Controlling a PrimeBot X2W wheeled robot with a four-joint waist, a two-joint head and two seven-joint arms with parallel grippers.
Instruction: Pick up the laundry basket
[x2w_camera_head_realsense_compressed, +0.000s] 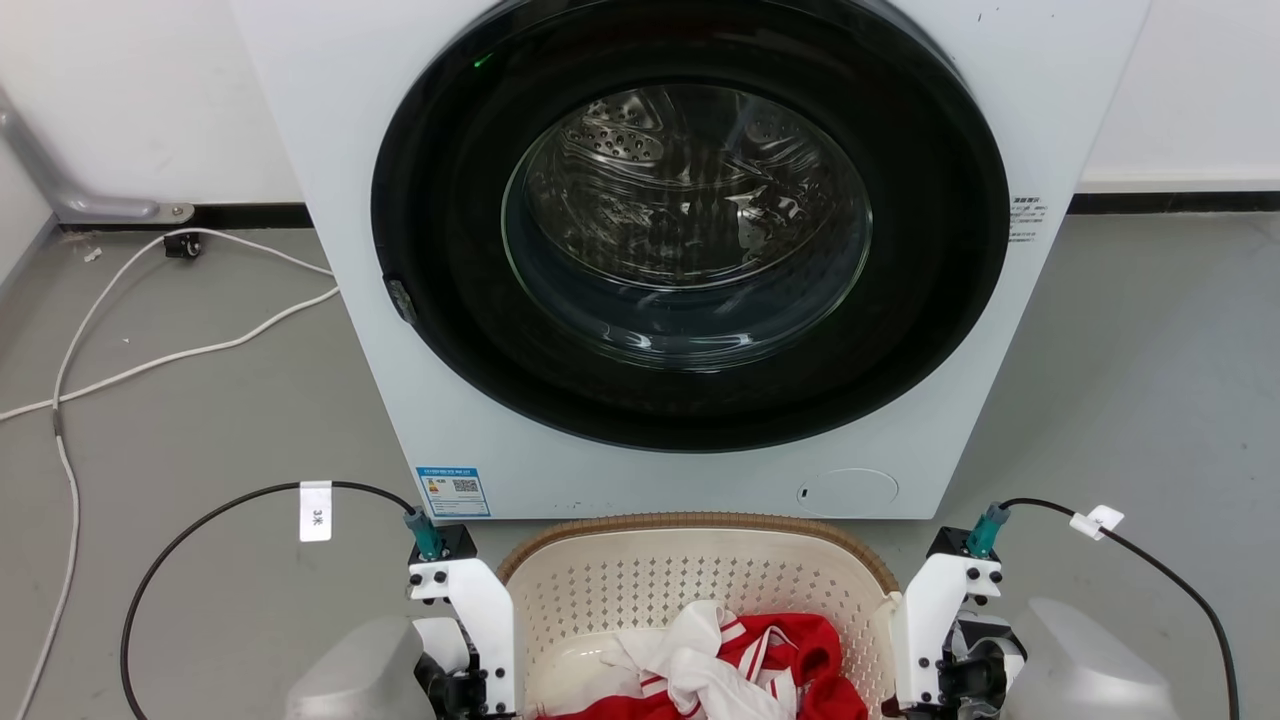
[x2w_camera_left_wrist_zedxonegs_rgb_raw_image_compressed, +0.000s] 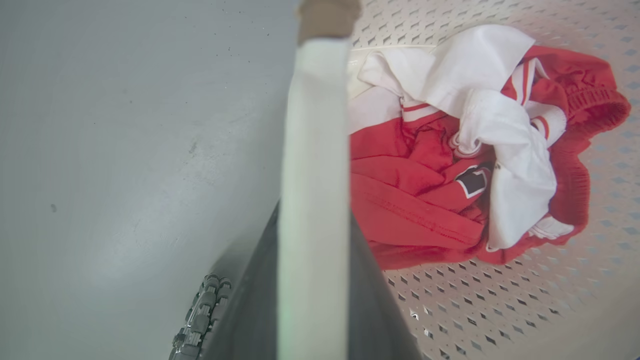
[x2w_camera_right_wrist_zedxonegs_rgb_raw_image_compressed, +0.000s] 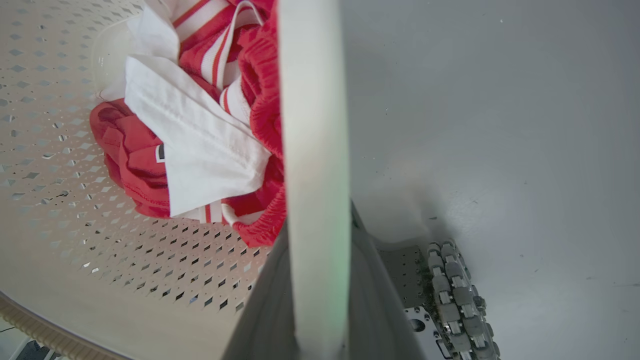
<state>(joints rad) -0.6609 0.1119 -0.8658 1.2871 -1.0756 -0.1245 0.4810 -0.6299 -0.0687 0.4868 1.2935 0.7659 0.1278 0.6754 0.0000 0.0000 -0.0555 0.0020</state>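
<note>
Because the laundry basket (x2w_camera_head_realsense_compressed: 700, 585) is thin perforated plastic and holds little more than a loose bundle of red and white sportswear (x2w_camera_head_realsense_compressed: 745, 660), it should lift as a light load, though its walls would likely flex if squeezed. The stiffer places to take it are the brown woven-look rim (x2w_camera_head_realsense_compressed: 700, 521) and the two white side handles. It stands on the grey floor (x2w_camera_head_realsense_compressed: 200, 420) just in front of the washing machine (x2w_camera_head_realsense_compressed: 350, 150), between the two arms. The left gripper (x2w_camera_left_wrist_zedxonegs_rgb_raw_image_compressed: 314, 235) has its dark fingers straddling the left handle (x2w_camera_left_wrist_zedxonegs_rgb_raw_image_compressed: 312, 125), and the right gripper (x2w_camera_right_wrist_zedxonegs_rgb_raw_image_compressed: 317, 240) straddles the right handle (x2w_camera_right_wrist_zedxonegs_rgb_raw_image_compressed: 312, 100) likewise. Each pair is most likely pinching its handle, not merely flanking it. The smooth handles may slip, so a level, even lift on both sides seems wise.
</note>
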